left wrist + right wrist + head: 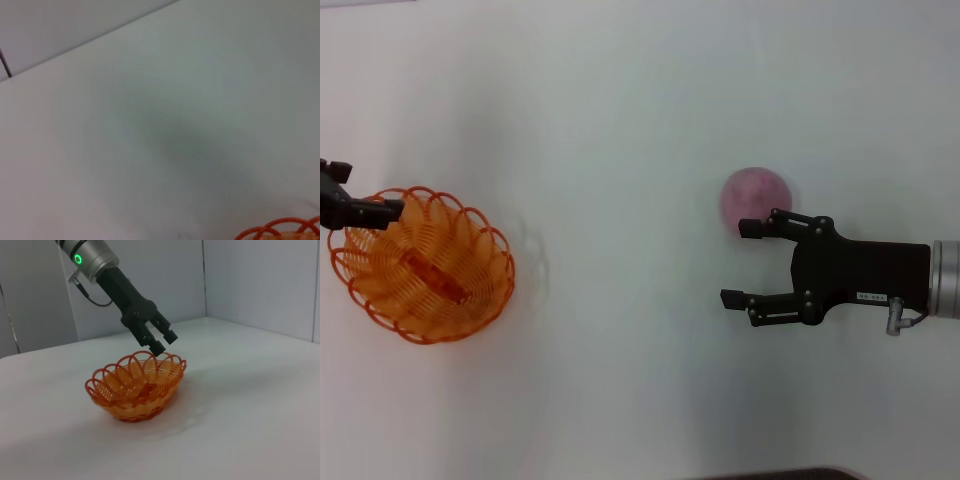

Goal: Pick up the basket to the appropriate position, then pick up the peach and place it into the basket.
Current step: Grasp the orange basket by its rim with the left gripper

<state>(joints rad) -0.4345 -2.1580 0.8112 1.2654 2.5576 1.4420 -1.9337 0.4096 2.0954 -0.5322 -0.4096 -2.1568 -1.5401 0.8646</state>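
The orange basket [425, 265] sits on the white table at the left; the right wrist view shows the basket [135, 390] resting upright, and a bit of its rim [282, 229] shows in the left wrist view. My left gripper [365, 200] hovers at the basket's rim, seen as the left gripper [165, 341] with fingers apart just above the looped edge, holding nothing. The pink peach [756, 197] lies on the table at the right. My right gripper [740, 263] is open beside it, its upper finger next to the peach, which is outside the jaws.
The white table [620, 120] stretches between basket and peach. Grey walls [250, 280] stand behind the table in the right wrist view. A dark edge shows at the bottom of the head view.
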